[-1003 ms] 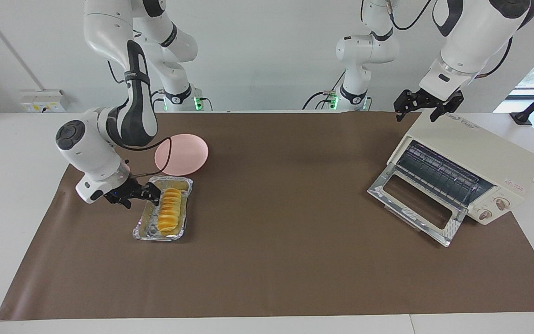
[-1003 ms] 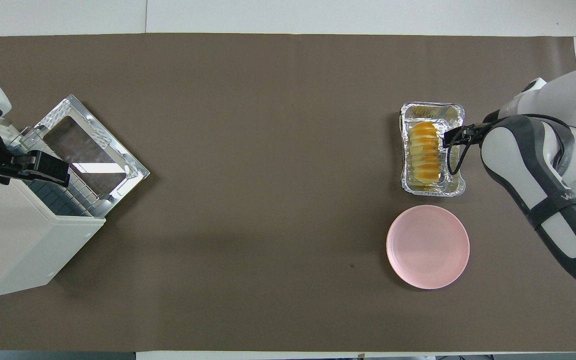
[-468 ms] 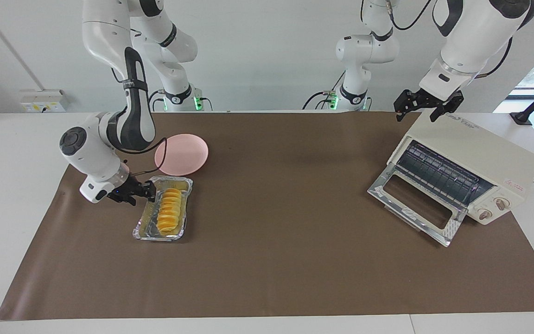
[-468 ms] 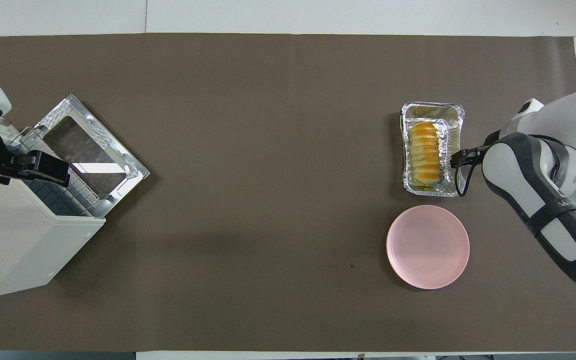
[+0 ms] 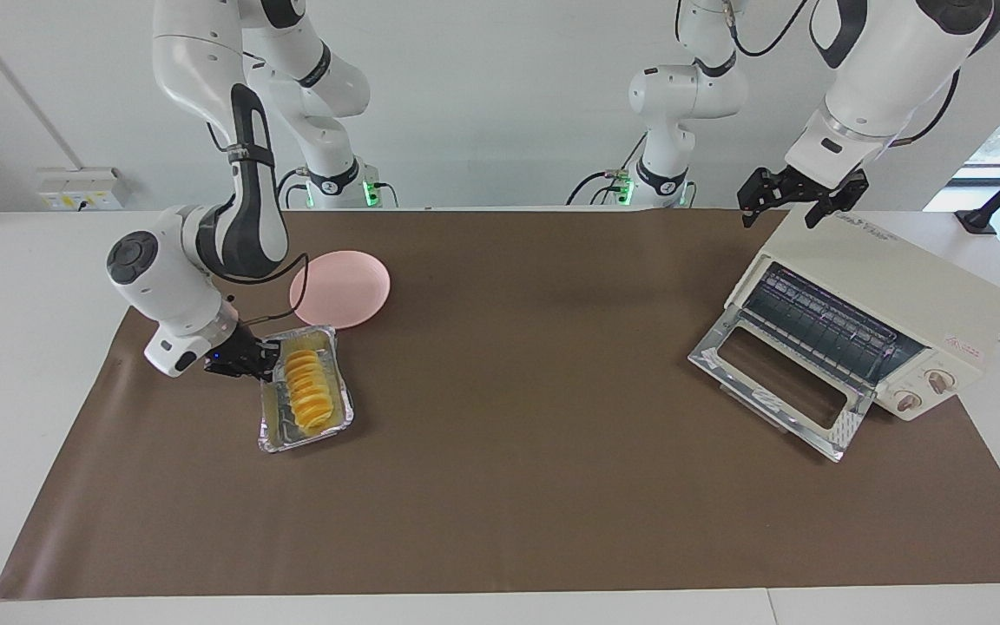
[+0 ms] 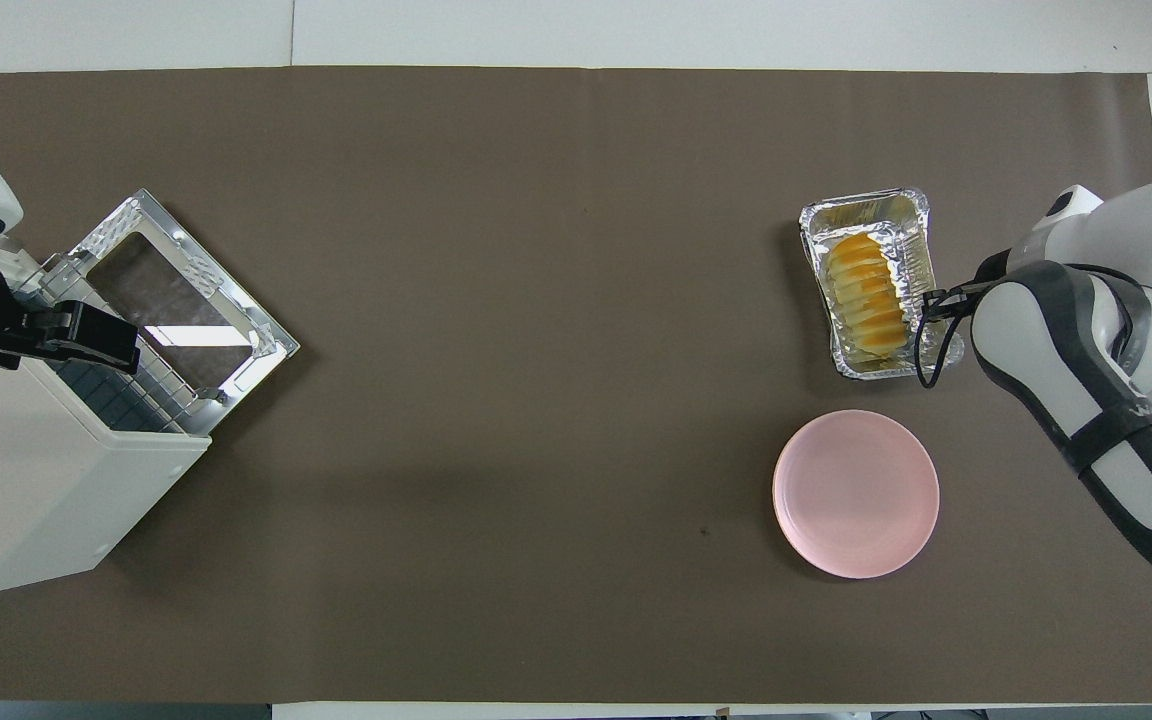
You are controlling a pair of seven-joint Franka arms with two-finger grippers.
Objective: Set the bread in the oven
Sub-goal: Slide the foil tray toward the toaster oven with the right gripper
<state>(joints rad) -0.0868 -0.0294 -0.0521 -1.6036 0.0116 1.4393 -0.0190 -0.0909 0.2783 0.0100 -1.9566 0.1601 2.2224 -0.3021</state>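
Note:
The yellow-orange bread (image 5: 307,392) lies in a crinkled foil tray (image 5: 279,444) at the right arm's end of the table. My right gripper (image 5: 267,360) is low at the tray's long side, shut on its rim. The overhead view shows the bread (image 6: 868,295), the tray (image 6: 861,200) turned askew, and the right gripper (image 6: 931,305) at its edge. The cream-white oven (image 5: 899,286) stands at the left arm's end with its glass door (image 5: 773,382) dropped open. My left gripper (image 5: 782,213) hangs open over the oven's top (image 6: 26,490) and waits.
A round pink plate (image 5: 340,288) lies beside the tray, nearer to the robots, and also shows in the overhead view (image 6: 856,493). A brown mat (image 5: 517,486) covers the table between tray and oven.
My right gripper came down and shut on the tray's rim. The tray has turned. The left arm has not moved.

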